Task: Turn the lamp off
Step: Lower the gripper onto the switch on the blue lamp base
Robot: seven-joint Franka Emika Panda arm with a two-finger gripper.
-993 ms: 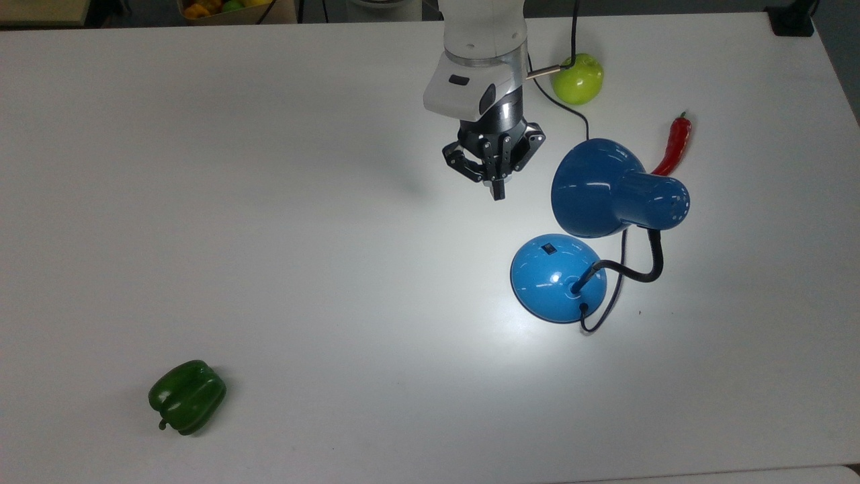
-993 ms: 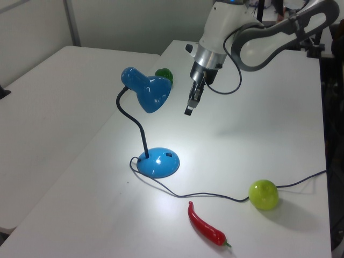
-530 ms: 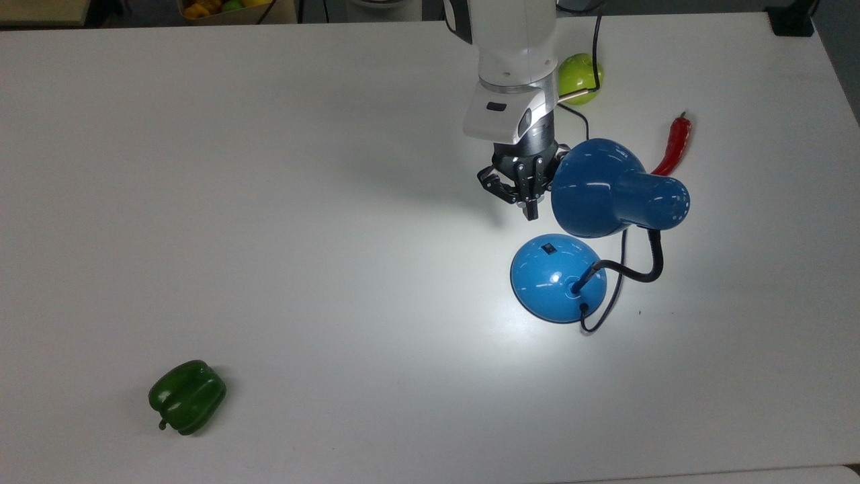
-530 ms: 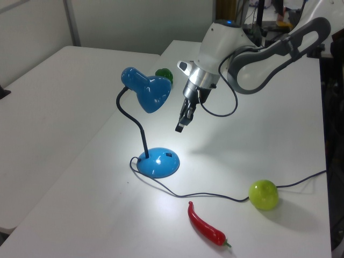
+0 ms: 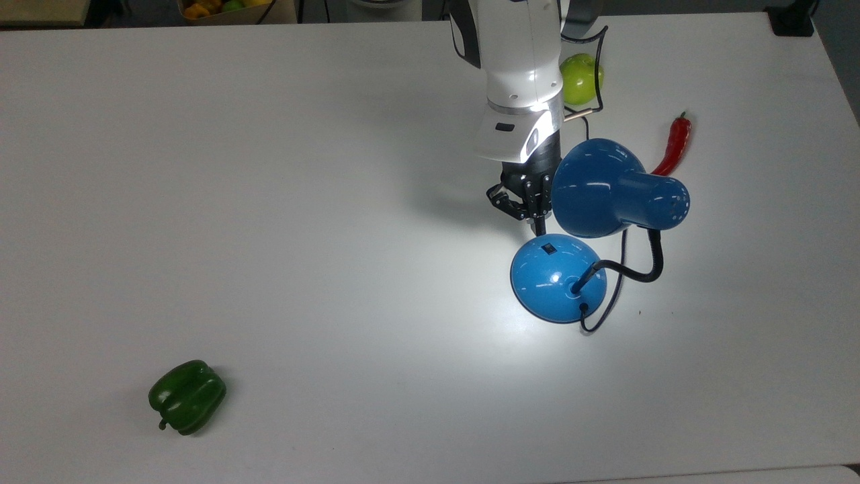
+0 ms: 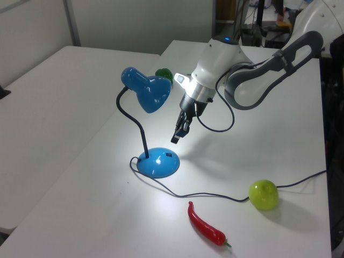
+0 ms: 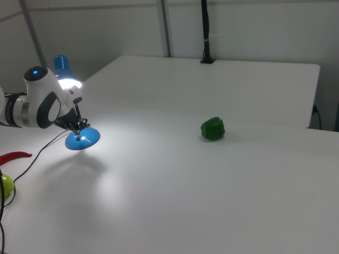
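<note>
Lamp (image 5: 557, 275) lit: bright pool of light on the table (image 5: 269, 202) around its round base. Base sits toward the top view's right, shade (image 5: 605, 188) bent over on the black neck (image 5: 638, 272) and hanging above and beyond the base. Small black switch (image 5: 549, 249) sits on the dome, on the side nearest me.

My pincer (image 5: 536, 218) points down, fingers clenched together into one narrow tip, grasping nothing. In the top view the tip lies just beside the shade's rim and just short of the switch; in the left view (image 6: 176, 137) it hangs above the base (image 6: 157, 162), apart from it. No contact yet.

Step in hand, as I judge it: descend on the switch and press.

Notes for doing it well:
- Shift slightly toward the base so the tip is over the switch, not the bare dome. The dome is glossy and curved; an off-centre push would likely slide off.
- Keep the wrist clear of the shade, which is very close beside me; a nudge could swing the neck.
- Press straight down, gently. The base looks light and could skate or tip.
- Success check: light pool on the table goes dark.

Cord (image 6: 209, 195) trails off past the red chilli (image 6: 206, 226) and green apple (image 6: 263, 194), well away from my path.
</note>
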